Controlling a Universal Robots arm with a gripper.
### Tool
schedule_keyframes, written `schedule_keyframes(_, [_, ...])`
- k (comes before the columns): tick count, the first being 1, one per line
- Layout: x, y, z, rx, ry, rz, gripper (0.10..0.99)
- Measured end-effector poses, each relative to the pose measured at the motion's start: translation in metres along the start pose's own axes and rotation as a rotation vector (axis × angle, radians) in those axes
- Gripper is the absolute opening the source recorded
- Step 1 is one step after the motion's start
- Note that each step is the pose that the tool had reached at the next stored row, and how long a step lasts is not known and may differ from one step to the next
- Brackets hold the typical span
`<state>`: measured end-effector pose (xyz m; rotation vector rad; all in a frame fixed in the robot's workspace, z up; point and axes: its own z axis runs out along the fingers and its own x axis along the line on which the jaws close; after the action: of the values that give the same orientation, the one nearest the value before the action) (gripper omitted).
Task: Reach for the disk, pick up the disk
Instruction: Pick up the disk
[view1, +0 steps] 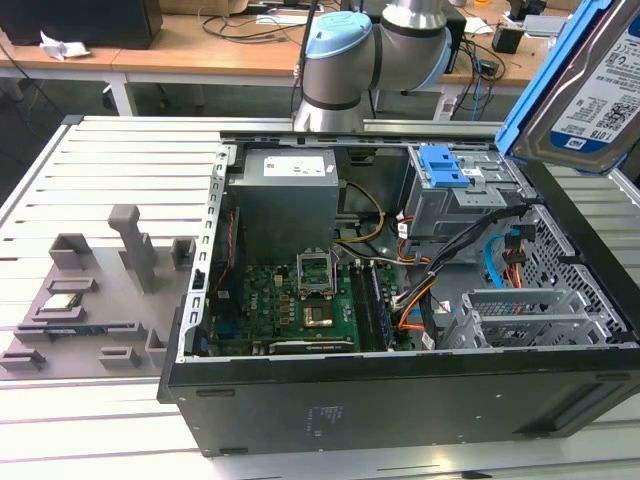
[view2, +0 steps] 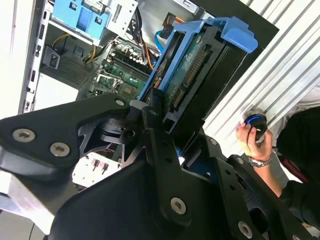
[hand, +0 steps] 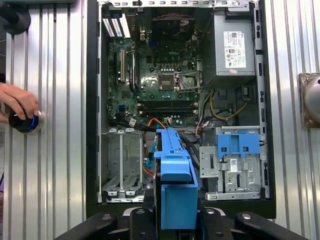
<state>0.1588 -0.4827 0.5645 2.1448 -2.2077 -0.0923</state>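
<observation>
Second wrist view: end effector (view2: 167, 107) clamps the disk (view2: 192, 70) (blue-bracketed) above the case (view2: 252, 55).

Gripper (hand: 176, 220) is gripping the disk (hand: 176, 185) edge-on above the open computer case (hand: 92, 100); a person's hand (hand: 17, 102) is resting on a round knob (hand: 26, 122) beside it.

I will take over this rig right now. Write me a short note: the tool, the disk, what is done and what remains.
Tool: shut on the disk, gripping it by its blue bracket.
Disk: lifted clear of the open computer case, held in the air above it, at the exterior view's right.
Drive cage with blue latch: inside the case, disk not in it.
A person's hand rests on a button on the table beside the case.
Done: reach and pick-up.
Left: nothing of the pick-up that shows.
</observation>
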Motion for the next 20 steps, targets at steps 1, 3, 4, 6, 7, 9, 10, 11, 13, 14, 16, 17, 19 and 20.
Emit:
schedule_keyframes(1, [0.0031,-0.0001,0.0008,0.000,-0.0001,0.000,0.365])
schedule_keyframes(3, [0.0084,-0.0004,0.0025,0.000,-0.0002,0.000,0.365])
schedule_keyframes(4, [0.0111,-0.0006,0.0034,0.000,-0.0002,0.000,0.365])
schedule_keyframes(6, [0.0166,-0.0010,0.0055,0.000,-0.0002,0.000,0.365])
schedule_keyframes(7, [0.0215,-0.0013,0.0075,0.000,-0.0001,0.000,0.365])
schedule_keyframes(9, [0.0283,-0.0018,0.0111,0.000,-0.0002,0.000,0.365])
schedule_keyframes(10, [0.0325,-0.0022,0.0142,0.000,-0.0002,0.000,0.365])
schedule_keyframes(11, [0.0358,-0.0025,0.0165,0.000,0.0000,0.000,0.365])
schedule_keyframes(13, [0.0404,-0.0029,0.0197,0.000,-0.0001,0.000,0.365])
schedule_keyframes(14, [0.0418,-0.0030,0.0208,0.000,-0.0002,0.000,0.365])
schedule_keyframes(16, [0.0449,-0.0033,0.0233,0.000,-0.0002,0.000,0.365])
schedule_keyframes(17, [0.0467,-0.0035,0.0245,0.000,0.0001,0.000,0.365])
schedule_keyframes(19, [0.0514,-0.0039,0.0271,0.000,-0.0001,0.000,0.365])
schedule_keyframes(20, [0.0542,-0.0041,0.0287,0.000,-0.0002,0.000,0.365])
